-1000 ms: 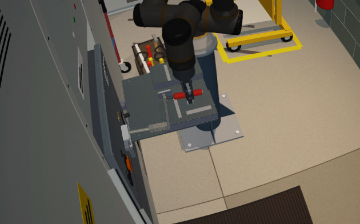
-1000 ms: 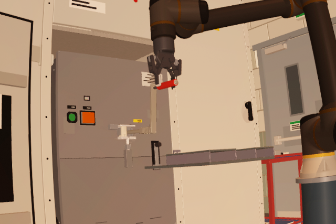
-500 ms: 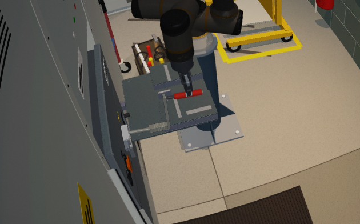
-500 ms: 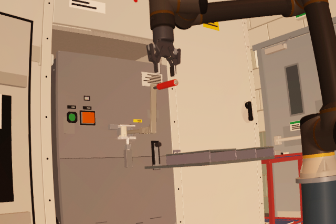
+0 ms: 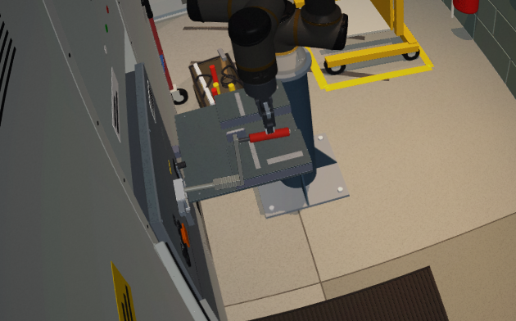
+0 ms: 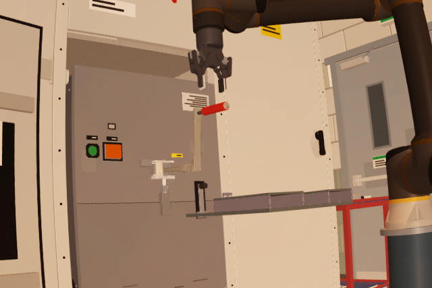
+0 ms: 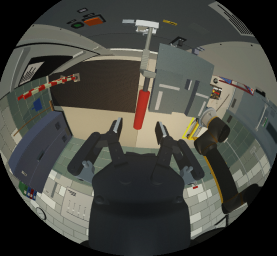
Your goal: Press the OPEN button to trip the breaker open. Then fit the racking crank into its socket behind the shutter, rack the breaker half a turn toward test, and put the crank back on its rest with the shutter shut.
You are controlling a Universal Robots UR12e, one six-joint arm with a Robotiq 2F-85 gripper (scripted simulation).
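The racking crank [image 6: 197, 138] sits with its shaft in the white socket block [image 6: 161, 168] on the breaker front, its arm pointing straight up and its red handle [image 6: 215, 108] sticking out toward the room. The orange OPEN button [image 6: 112, 151] and the green button [image 6: 92, 150] lie to the left of the socket. The grey shelf with the crank rest [image 5: 255, 143] juts out from the panel below the handle. My gripper [image 6: 211, 84] hangs a short way above the red handle [image 7: 140, 109], open and holding nothing.
Behind the work stands the switchgear cabinet [image 6: 139, 173] with its indicator lights and a black latch [image 6: 200, 196] near the shelf. A red frame [image 6: 363, 239] and my arm's pedestal [image 5: 298, 135] stand to the right, a yellow cart [image 5: 378, 45] and a toolbox [image 5: 212, 80] farther off.
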